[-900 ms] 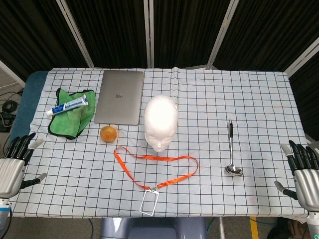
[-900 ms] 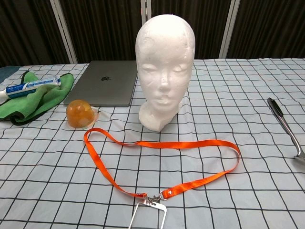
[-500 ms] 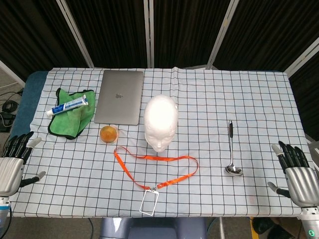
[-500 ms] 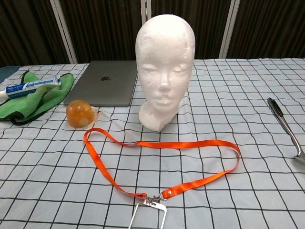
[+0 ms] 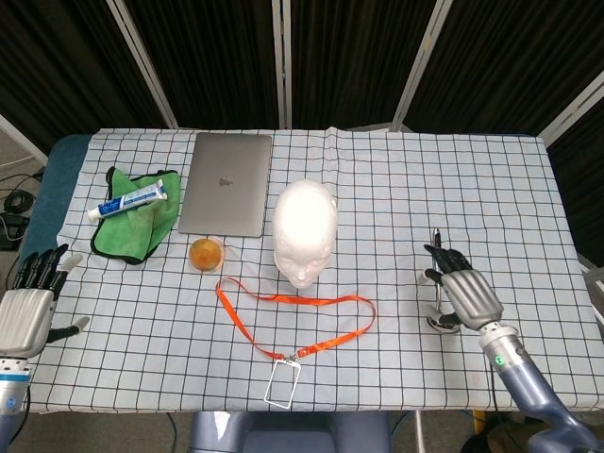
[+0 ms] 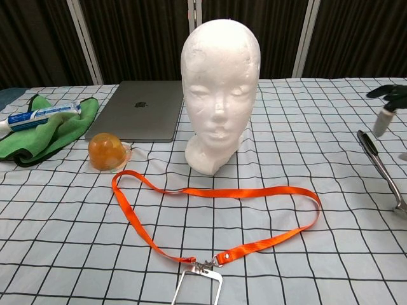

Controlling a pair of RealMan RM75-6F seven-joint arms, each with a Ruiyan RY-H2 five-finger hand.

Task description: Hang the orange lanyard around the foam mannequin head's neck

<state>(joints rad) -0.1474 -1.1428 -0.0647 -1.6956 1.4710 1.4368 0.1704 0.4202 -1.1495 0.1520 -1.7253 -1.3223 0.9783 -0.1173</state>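
Note:
The white foam mannequin head [image 5: 304, 231] stands upright mid-table, facing me [image 6: 219, 95]. In front of it the orange lanyard [image 5: 321, 301] lies flat in a loop on the checked cloth [image 6: 241, 192], its clear badge holder [image 5: 282, 382] near the front edge. My right hand [image 5: 462, 291] hovers over the table to the right of the lanyard, above a spoon, fingers apart and holding nothing; its fingertips [image 6: 388, 101] show at the right edge of the chest view. My left hand [image 5: 26, 311] is open at the table's front left corner, far from the lanyard.
A metal spoon [image 5: 436, 247] lies partly under my right hand [image 6: 380, 165]. A closed grey laptop [image 5: 226, 184] sits left of the head, towards the back. A green cloth [image 5: 132, 226] with a toothpaste tube [image 5: 129, 200] is at the left, an orange dome-shaped object [image 5: 206, 253] beside the lanyard.
My right hand has swung in from the front right corner over the table to above the spoon. The left hand has barely shifted. The lanyard and head have not moved.

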